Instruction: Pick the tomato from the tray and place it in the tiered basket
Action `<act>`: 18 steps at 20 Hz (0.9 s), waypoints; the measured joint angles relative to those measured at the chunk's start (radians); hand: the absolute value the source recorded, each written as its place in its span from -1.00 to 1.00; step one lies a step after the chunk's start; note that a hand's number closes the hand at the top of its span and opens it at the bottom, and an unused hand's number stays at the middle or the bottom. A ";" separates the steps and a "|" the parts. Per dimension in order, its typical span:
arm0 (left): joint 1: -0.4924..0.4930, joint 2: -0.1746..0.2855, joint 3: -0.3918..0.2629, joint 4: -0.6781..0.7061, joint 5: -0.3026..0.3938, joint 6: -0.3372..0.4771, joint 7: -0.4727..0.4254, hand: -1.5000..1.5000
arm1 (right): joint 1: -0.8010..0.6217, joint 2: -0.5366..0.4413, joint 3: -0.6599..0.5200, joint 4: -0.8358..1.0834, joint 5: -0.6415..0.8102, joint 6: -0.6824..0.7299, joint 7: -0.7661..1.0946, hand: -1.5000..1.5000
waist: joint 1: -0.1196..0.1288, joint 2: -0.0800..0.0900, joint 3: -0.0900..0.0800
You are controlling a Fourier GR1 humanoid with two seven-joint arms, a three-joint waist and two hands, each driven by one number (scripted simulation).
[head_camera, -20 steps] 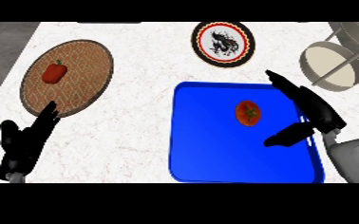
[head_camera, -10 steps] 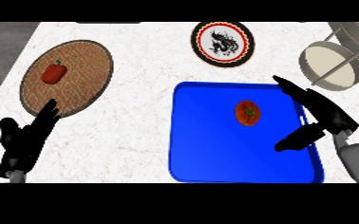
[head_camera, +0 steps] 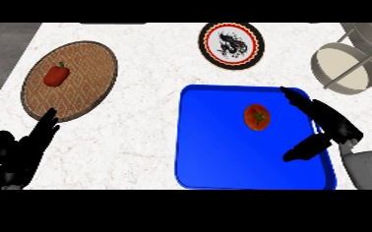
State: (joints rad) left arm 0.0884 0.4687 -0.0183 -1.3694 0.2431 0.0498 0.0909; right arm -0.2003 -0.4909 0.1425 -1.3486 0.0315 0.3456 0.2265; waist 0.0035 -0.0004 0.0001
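right hand: (head_camera: 328, 126) spread wide over the right edge of the tray, fingers (head_camera: 294, 98) up top, thumb (head_camera: 301, 150) down low, nothing in it
tomato: (head_camera: 257, 117) sitting on the blue tray (head_camera: 218, 177), just left of that open hand, looks untouched
worry 1: it's round and the tray's flat, so if the fingers bump it before the thumb comes in behind, I'd bet it rolls off leftward out of reach
worry 2: the hand hangs right over the tray's right rim, so a low sweep could catch the rim and shove the whole tray, tomato included
tiered basket: (head_camera: 341, 64) top right, partly cut off by the edge; short trip, but its frame bars look like something a wide hand could clip on the way in
left hand: (head_camera: 25, 150) resting open at lower left, not involved
other stuff: red pepper (head_camera: 56, 74) on the brown round plate (head_camera: 87, 59), patterned plate (head_camera: 231, 45) up top, both well out of the way
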 measured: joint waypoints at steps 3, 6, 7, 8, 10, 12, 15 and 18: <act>-0.032 -0.018 0.021 0.045 -0.024 -0.019 -0.007 0.00 | -0.012 0.012 -0.030 0.065 0.026 0.032 -0.057 -1.00 | -0.001 0.001 0.000; -0.032 -0.027 0.038 0.003 -0.039 -0.023 0.034 0.00 | -0.015 0.048 -0.042 0.084 0.063 0.028 -0.082 -1.00 | 0.000 0.000 0.000; -0.037 -0.035 0.047 0.011 -0.046 -0.030 0.033 0.00 | -0.009 0.062 -0.047 0.078 0.073 0.025 -0.082 -1.00 | -0.001 0.000 0.000; -0.037 -0.044 0.048 -0.003 -0.058 -0.023 0.047 0.00 | -0.021 0.074 -0.053 0.083 0.080 0.024 -0.080 -1.00 | -0.001 0.000 0.000; -0.038 -0.046 0.072 0.016 -0.063 -0.052 0.033 0.00 | -0.026 0.093 -0.060 0.104 0.107 0.026 -0.102 -1.00 | -0.001 0.000 0.000; -0.035 -0.067 0.072 0.009 -0.084 -0.047 0.036 0.00 | -0.037 0.113 -0.065 0.142 0.137 0.016 -0.133 -1.00 | 0.000 0.000 0.000; -0.022 -0.075 0.097 0.005 -0.100 -0.072 0.024 0.00 | -0.041 0.133 -0.081 0.125 0.151 0.031 -0.120 -1.00 | 0.000 0.000 0.000; -0.033 -0.095 0.116 0.024 -0.115 -0.085 0.023 0.00 | -0.062 0.164 -0.089 0.182 0.192 0.019 -0.155 -1.00 | 0.000 0.000 0.000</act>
State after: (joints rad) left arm 0.0558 0.3735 0.0979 -1.3457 0.1276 -0.0353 0.1144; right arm -0.2625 -0.3274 0.0535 -1.1663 0.2237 0.3642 0.0715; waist 0.0034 0.0000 0.0002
